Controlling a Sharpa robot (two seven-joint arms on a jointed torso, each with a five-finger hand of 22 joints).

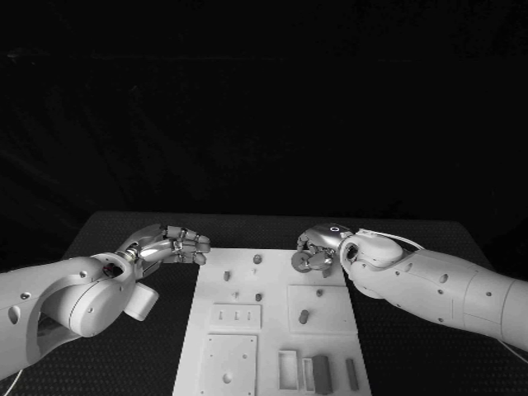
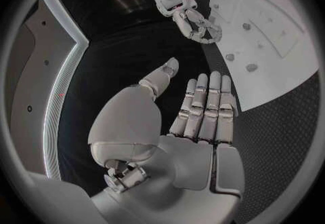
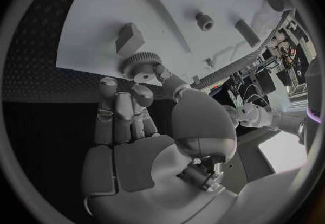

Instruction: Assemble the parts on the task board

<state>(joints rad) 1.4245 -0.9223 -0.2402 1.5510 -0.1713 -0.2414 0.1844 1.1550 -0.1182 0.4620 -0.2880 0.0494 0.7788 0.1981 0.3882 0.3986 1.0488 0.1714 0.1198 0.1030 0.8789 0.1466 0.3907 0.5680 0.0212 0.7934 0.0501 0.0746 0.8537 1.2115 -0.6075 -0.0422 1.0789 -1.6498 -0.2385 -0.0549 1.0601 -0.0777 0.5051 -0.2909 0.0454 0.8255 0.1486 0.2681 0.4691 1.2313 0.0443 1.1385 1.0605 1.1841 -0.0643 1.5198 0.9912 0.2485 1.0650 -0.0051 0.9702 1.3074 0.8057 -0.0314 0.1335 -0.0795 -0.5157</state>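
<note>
R robot hand (image 3: 145, 126) open at gear (image 3: 140, 65) on task board (image 1: 217, 363) | L robot hand (image 2: 186, 126) fingers apart, holds nothing

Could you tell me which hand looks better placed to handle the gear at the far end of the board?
Right. The right hand has its fingertips at the gear, at the board's far right corner. The left hand hovers open over the table beside the board's far left corner.

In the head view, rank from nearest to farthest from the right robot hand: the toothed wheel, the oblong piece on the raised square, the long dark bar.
1. Toothed wheel, at the fingertips of the right robot hand, task board far end.
2. Oblong piece, mid-board.
3. Long dark bar, near edge.
</note>
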